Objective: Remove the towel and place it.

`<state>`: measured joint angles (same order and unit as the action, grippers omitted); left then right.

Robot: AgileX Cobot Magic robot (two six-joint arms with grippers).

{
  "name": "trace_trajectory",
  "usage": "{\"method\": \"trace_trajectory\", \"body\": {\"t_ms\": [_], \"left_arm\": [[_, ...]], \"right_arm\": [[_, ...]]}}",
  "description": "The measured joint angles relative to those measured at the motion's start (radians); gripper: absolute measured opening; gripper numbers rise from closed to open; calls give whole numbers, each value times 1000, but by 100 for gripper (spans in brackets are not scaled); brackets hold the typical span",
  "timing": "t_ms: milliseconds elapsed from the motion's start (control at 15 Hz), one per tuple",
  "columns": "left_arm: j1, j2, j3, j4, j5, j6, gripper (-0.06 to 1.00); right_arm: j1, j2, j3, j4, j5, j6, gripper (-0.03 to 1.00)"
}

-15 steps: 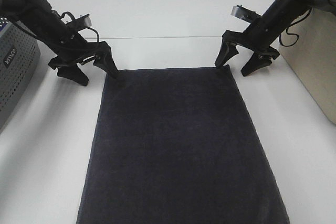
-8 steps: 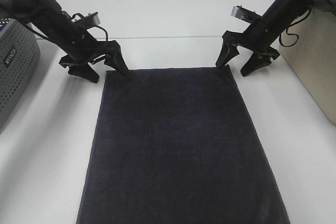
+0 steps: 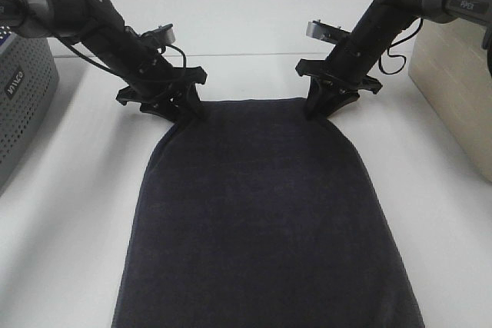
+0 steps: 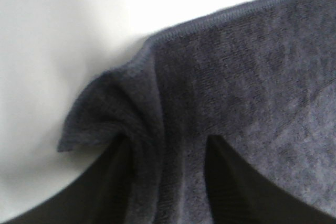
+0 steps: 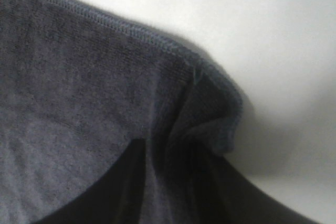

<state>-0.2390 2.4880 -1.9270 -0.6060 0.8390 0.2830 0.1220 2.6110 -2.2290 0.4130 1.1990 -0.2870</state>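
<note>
On the white worktop lies the towel, spread flat lengthwise, its near end running out of the high view. My left end effector is pinched on the towel's far left corner, with cloth bunched between the fingers. My right end effector is likewise clamped on the far right corner, fabric folded in its grip. Both far corners are drawn inward, rounding that edge. A grey basket stands at my left.
</note>
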Motion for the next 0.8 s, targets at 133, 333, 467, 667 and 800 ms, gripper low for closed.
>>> {"method": "trace_trajectory", "body": {"t_ms": [133,333,467,667,800], "left_arm": [[-1,8,1,5,-7,8,12],[-1,9,1,7,-11,32,1],[-2,9,1,7,-15,60,1],[-5,7,-15,22,-77,110,1],[-5,8,-76,31,-92,123,1]], "right_arm": [[0,0,0,-7,-8,13,19],[0,0,0,-26,-21,20,2],[0,0,0,-29,-27,20,2],[0,-2,-14,-41,-57,20,2],[0,-4,-67,-50,-84,20,2]]}}
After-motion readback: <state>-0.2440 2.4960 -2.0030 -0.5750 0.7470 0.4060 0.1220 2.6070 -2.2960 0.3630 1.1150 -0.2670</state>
